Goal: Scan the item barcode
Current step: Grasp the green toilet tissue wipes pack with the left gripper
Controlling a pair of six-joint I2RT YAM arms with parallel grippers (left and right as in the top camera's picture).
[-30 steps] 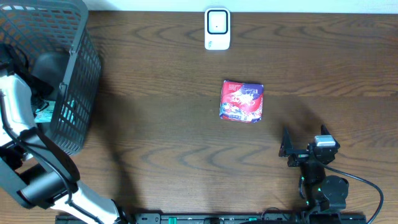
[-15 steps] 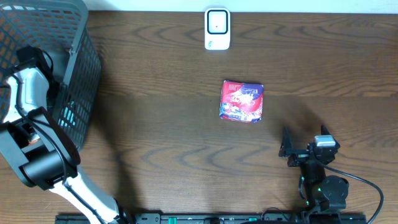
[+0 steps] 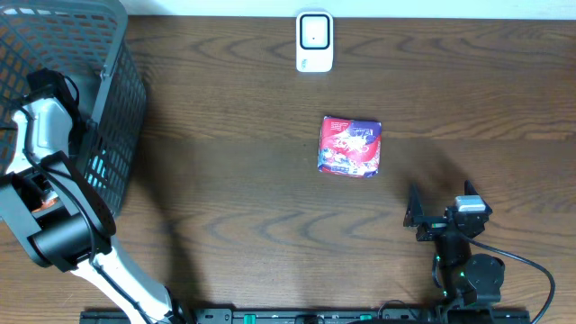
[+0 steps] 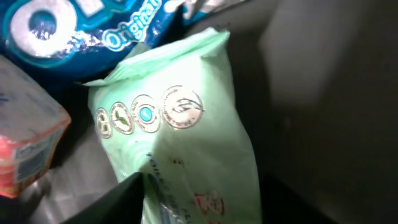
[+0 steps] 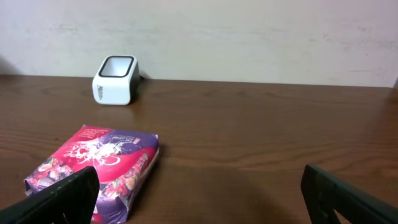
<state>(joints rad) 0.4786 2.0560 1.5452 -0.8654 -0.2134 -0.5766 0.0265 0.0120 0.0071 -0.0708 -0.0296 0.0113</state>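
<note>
While the left gripper (image 4: 202, 202) sits inside the grey basket (image 3: 112, 99) at upper left, over a pale green packet (image 4: 180, 124) — whether it grips, I cannot tell — the right gripper (image 5: 199, 199) gapes wide at lower right, near the red packet (image 3: 351, 147) at centre, below the white scanner (image 3: 314, 41).

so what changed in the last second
The left arm swung further in over the basket, its camera now close on a pale green packet; no grab or release shows. The red packet, scanner and right arm stayed put.
</note>
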